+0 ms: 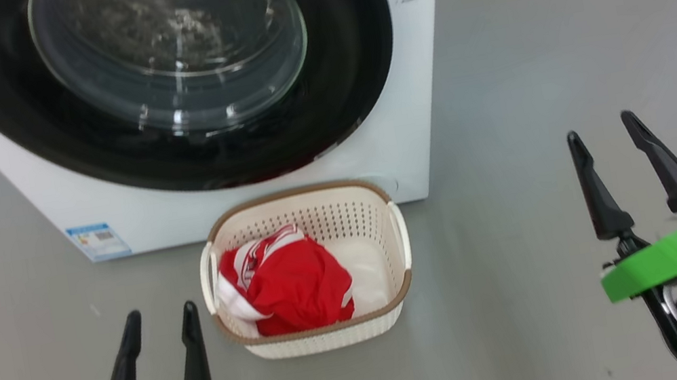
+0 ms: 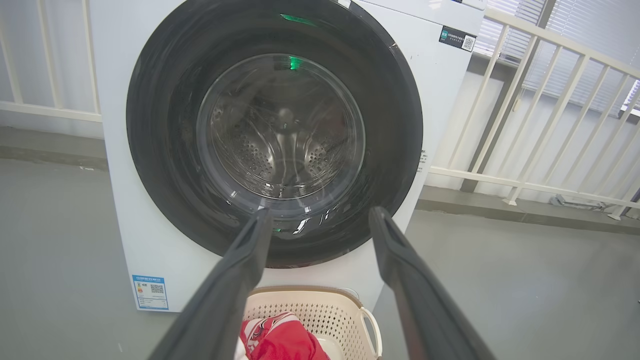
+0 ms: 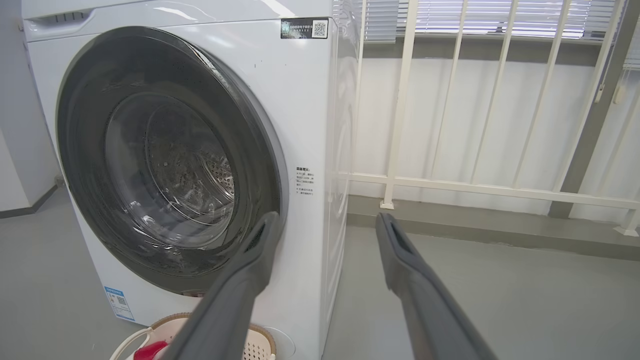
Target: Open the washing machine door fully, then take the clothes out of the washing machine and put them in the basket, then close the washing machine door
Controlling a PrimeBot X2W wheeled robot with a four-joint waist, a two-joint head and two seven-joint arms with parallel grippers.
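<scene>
Our left gripper [image 1: 160, 310] and right gripper [image 1: 599, 125] both stand wide and empty, the clothes [image 1: 289, 284] lie in the basket [image 1: 329, 339] just beyond our left fingertips [image 1: 188, 315], and the door [image 1: 348, 44] past them looks shut, so we fear only a weak latch or bumping the basket.

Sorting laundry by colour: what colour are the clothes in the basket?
The clothes are red with white trim; head view.

Head view looks steeply down; both wrist views face the washing machine door [image 2: 275, 132].
</scene>
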